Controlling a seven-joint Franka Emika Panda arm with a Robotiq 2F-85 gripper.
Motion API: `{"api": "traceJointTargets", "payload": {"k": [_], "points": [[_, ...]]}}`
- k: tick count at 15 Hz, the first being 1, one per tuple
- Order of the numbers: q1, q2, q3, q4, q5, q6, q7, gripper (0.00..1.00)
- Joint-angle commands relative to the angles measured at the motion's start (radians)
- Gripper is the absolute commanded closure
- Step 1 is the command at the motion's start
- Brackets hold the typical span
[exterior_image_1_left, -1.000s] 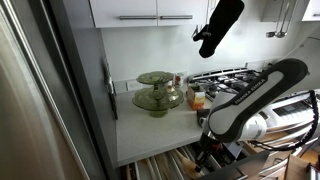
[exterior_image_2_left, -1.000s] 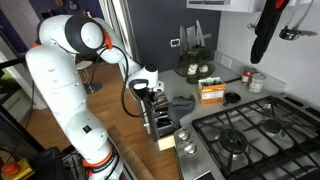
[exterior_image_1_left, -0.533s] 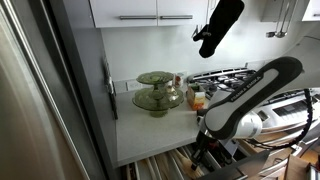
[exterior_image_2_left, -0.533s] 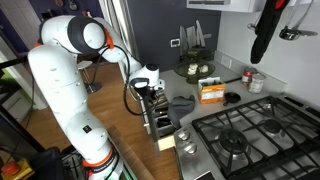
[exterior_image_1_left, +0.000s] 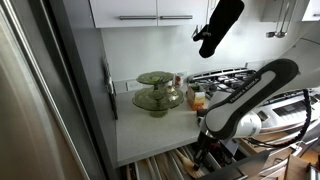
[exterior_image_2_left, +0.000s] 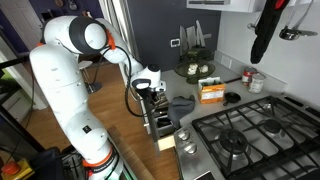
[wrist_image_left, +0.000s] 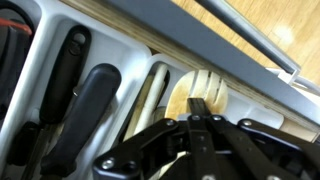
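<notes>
The jaws are pressed fully together, tip against tip, and we see nothing caught between them. The gripper (wrist_image_left: 201, 120) hangs low over the open kitchen drawer (exterior_image_2_left: 158, 122), its closed tips just above the pale wooden slotted spatula (wrist_image_left: 196, 88). Whether they touch the wood we cannot tell from the wrist view.

That spatula lies in one compartment of the white plastic cutlery tray (wrist_image_left: 120, 40), with its rounded, slotted head close to the drawer's wooden edge. In the compartments to the left of it lie several black-handled utensils (wrist_image_left: 90, 105), side by side, two of them in the same slot.

In both exterior views we find the gripper down at the drawer, below the level of the white worktop (exterior_image_1_left: 150, 130), with the white robot arm (exterior_image_2_left: 70, 90) bending down to it from the floor side. On the worktop, far from the drawer, stands a green glass two-tier cake stand (exterior_image_1_left: 158, 92). To the right of it, near the stove, sits an orange cardboard box (exterior_image_2_left: 211, 92), with a crumpled grey cloth (exterior_image_2_left: 182, 102) just beside it. The black gas hob (exterior_image_2_left: 250, 135) fills the worktop to the right of the drawer. A black oven glove (exterior_image_2_left: 265, 35) hangs above it, well apart from the gripper.
</notes>
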Motion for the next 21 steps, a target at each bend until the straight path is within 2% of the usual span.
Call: {"api": "traceJointTargets", "payload": {"k": [1, 12, 15, 16, 17, 21], "points": [[-0.007, 0.027, 0.001, 0.011, -0.001, -0.013, -0.016, 1.0], [-0.015, 0.124, 0.037, 0.103, 0.112, 0.011, -0.11, 1.0], [-0.022, 0.111, 0.038, 0.101, 0.12, 0.012, -0.119, 1.0], [-0.022, 0.087, 0.034, 0.085, 0.111, 0.017, -0.112, 0.91], [-0.023, 0.067, 0.031, 0.074, 0.105, 0.021, -0.109, 0.72], [-0.016, -0.028, 0.017, 0.008, 0.088, 0.007, -0.106, 0.44]]}}
